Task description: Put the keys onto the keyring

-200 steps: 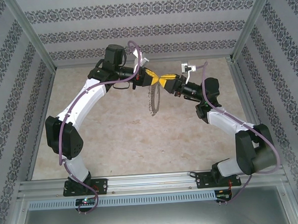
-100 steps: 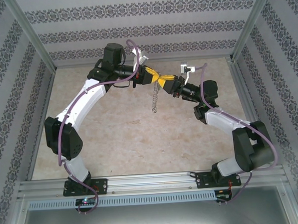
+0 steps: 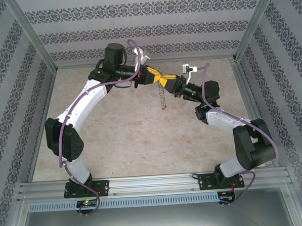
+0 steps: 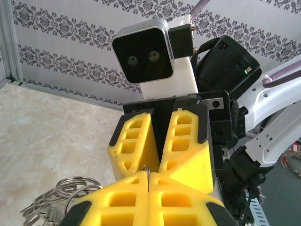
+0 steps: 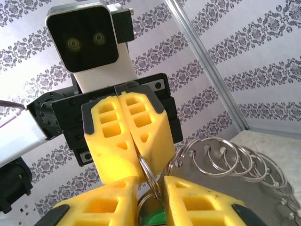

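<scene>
Both yellow grippers meet tip to tip above the back of the table. My left gripper (image 3: 157,76) (image 4: 147,183) is shut on a thin wire of the keyring (image 3: 163,98), whose silvery loops hang below it (image 4: 56,200) (image 5: 230,157). My right gripper (image 3: 167,81) (image 5: 157,195) faces it, its fingers (image 4: 134,141) standing narrowly apart. They are open around the keys: the green tag (image 5: 160,219) and its small ring sit between them. The wire pinched by the left fingers (image 5: 110,136) reaches into that gap. The key's blade is hidden.
The beige tabletop (image 3: 122,140) lies under the hanging loops. Patterned walls (image 3: 136,27) and metal frame posts (image 3: 250,29) enclose it on three sides. The two arm bases (image 3: 84,187) stand on the near rail.
The hanging keyring has swung from a wide loop to a narrow strand and shifted right. My right gripper's jaws have narrowed and its arm has edged toward the left gripper.
</scene>
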### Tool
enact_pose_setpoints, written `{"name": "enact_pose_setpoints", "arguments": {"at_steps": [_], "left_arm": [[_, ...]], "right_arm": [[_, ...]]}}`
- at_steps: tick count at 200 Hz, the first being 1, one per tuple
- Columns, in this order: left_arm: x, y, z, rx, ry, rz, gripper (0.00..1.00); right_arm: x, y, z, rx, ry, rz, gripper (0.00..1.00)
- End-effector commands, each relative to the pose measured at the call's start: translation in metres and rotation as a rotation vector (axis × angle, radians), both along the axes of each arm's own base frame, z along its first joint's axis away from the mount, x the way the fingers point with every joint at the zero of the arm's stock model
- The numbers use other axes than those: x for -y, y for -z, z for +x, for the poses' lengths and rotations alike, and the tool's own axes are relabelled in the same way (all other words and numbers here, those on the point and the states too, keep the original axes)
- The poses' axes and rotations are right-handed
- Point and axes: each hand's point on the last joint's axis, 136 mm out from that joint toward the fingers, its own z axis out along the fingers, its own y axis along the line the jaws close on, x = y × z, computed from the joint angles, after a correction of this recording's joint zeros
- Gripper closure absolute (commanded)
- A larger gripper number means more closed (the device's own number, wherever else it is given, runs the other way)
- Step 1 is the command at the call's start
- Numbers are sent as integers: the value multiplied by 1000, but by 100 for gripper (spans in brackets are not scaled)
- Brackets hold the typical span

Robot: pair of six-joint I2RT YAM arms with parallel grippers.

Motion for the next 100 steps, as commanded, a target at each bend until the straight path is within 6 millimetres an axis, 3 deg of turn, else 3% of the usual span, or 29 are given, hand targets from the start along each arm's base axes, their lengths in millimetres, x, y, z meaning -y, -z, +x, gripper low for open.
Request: {"name": "enact_pose_setpoints", "arguments": {"at_steps": [1,22,100], "left_arm": [[-2,-23,-15,63,38,-43,100],[-2,-23,-15,60,38,-41,100],[-2,-22,-16,57,41,-39,100]], "right_arm": [[0,-24,0,74,6,44,73],[3,-27,1,78,13,54,69],[16,-34,2,82,17,95,69]]}}
